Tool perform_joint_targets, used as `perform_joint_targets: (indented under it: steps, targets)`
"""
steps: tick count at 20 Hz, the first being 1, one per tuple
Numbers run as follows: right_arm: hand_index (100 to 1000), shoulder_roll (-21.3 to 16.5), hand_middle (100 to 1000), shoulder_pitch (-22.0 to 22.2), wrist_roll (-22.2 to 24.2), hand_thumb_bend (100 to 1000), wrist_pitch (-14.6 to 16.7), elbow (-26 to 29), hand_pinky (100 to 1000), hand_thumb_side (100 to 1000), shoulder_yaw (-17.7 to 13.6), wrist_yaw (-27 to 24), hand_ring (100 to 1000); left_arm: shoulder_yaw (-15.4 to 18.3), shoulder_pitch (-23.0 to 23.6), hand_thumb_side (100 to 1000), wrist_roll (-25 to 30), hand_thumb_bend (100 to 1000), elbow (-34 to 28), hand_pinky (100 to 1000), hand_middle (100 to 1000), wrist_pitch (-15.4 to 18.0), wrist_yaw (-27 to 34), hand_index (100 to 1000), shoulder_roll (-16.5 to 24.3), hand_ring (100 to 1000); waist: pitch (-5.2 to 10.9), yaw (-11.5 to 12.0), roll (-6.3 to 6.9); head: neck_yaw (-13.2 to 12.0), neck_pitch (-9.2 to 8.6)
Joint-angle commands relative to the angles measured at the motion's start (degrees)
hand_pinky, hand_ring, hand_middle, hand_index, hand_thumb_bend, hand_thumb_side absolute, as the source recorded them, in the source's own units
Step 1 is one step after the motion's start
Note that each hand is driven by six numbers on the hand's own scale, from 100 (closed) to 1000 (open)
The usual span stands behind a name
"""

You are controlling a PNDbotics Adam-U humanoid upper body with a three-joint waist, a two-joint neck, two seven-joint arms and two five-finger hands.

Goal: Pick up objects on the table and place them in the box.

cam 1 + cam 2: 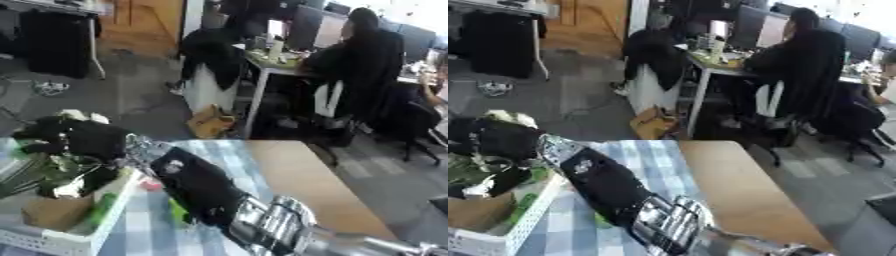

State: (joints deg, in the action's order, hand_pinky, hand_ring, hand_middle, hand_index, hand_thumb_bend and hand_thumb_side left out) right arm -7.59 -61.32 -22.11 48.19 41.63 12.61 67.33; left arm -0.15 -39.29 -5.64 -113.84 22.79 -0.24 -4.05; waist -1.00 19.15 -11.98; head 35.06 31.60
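Note:
My right arm comes in from the lower right and stretches up-left across the table. Its black hand is over the white box at the lower left; what it holds, if anything, is blurred. The box holds green leafy things, a brown paper bag and a white piece. A small green thing and a small reddish thing lie on the checkered cloth, close beside the forearm. My left hand shows in neither view.
The wooden table top runs bare to the right of the arm, and its right edge drops to the grey floor. Beyond the table's far edge are desks, chairs and seated people.

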Motion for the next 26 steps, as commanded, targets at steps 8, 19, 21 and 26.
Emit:
perform_joint_targets:
  steps: [8,19,21,26]
  targets:
    - [1000,-2.9,1000,-1.2,14.2,356,3.8,8.7,964,1000,0.2,-25.8,1000,0.3,-0.7,820,-0.3,100,-0.7,700,766,-0.1,-0.6,859,0.1,814,0.22,-0.8,2.15,0.5,0.76]
    - [884,-10.1,794,3.7,20.4,100,-11.4,39.4,733,1000,1.6,-70.3,792,0.8,1.3,837,-3.4,100,-0.7,720,797,-1.0,-3.2,887,2.5,834,2.86,-4.8,3.18,-8.2,5.47]
    - [875,-12.1,784,5.2,21.4,100,-15.2,45.6,721,1000,0.7,-77.2,777,0.8,1.5,839,-4.2,100,-0.7,727,809,-1.1,-3.9,897,2.9,847,3.11,-5.5,3.35,-10.7,6.09]
    - [848,-17.5,764,9.3,22.0,100,-23.4,57.2,698,1000,-2.8,-91.7,753,0.9,1.8,846,-5.8,100,-0.7,759,853,-1.4,-5.6,933,4.2,889,3.26,-7.4,3.79,-19.7,7.46]
